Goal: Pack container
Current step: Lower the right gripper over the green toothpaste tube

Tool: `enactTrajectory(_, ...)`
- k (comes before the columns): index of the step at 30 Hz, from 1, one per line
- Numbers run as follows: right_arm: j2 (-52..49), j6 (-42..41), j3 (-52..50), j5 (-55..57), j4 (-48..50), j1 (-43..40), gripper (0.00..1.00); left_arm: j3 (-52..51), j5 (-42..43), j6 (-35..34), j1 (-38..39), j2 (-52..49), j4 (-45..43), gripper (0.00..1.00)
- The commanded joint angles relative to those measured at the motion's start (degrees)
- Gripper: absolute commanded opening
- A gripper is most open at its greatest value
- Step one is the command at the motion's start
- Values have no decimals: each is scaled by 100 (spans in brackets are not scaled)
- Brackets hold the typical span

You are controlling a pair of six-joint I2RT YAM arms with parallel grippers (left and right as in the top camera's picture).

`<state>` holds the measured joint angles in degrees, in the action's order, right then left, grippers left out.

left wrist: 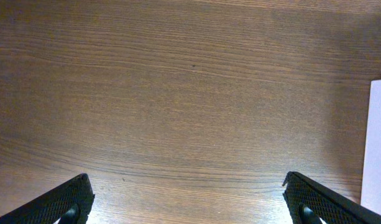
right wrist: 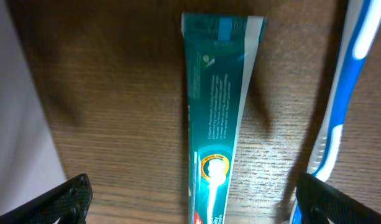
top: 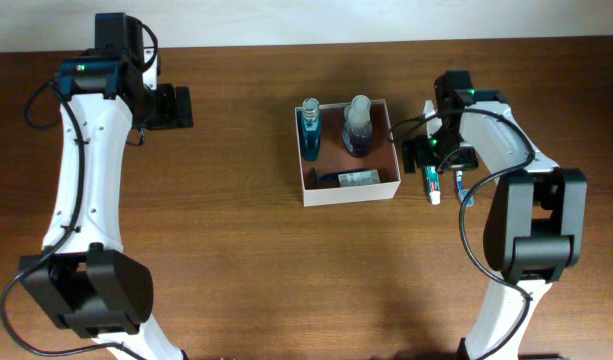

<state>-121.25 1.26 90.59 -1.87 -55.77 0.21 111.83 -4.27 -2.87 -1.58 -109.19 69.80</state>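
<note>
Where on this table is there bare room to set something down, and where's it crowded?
Free: the table between the left gripper and the container, and in front of the container. Crowded: right of the container, where a toothpaste tube and toothbrush lie below the open right gripper.

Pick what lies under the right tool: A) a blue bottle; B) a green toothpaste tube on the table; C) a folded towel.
B: the right wrist view shows the green toothpaste tube lying on the brown wooden table, centred under the open right tool.
</note>
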Motion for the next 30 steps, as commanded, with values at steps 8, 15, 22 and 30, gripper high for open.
enactTrajectory(8,-111,-96,-227,153,267,17,99,-28,44,-35,4,13,7,100)
enactTrajectory(15,-136,-96,-229,153,337,17,100,-28,44,-35,2,13,7,99)
enactTrajectory(22,-289,-96,-229,151,302,17,100,-28,44,-35,2,13,7,99)
enactTrajectory(30,-293,-114,-232,160,321,17,96,-28,44,-35,2,13,4,99)
